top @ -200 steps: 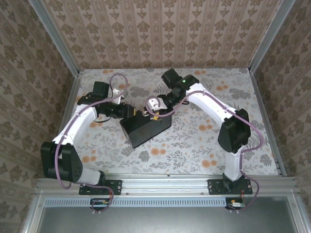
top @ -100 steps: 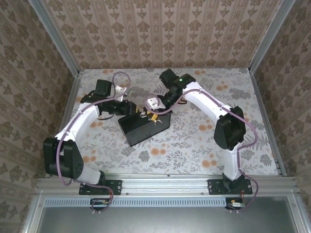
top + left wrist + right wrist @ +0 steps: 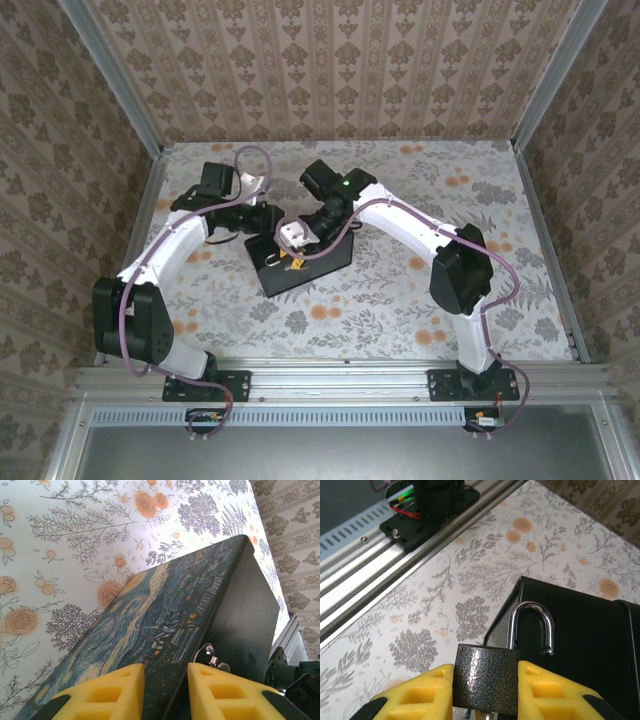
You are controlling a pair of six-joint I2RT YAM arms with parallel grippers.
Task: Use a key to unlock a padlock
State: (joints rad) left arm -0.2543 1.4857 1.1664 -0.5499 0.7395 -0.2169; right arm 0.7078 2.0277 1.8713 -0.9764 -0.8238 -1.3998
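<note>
padlock (image 3: 487, 675) sat clamped by its body in the right gripper (image 3: 486, 686), by the painted box (image 3: 150, 615), shackle (image 3: 530, 607) open at one end. left gripper (image 3: 166, 672) straddled the box edge by the hasp (image 3: 207, 652); grip couldn't be told. best: hold squeeze steady, lift clear.

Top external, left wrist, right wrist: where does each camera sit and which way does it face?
Top external: above and behind the bases, looking down at the table; both arms show.
Left wrist: on the left gripper, looking along the painted box; its yellow fingers show.
Right wrist: on the right gripper, facing the near rail; its fingers clamp the padlock.
Shared: the painted box.
</note>
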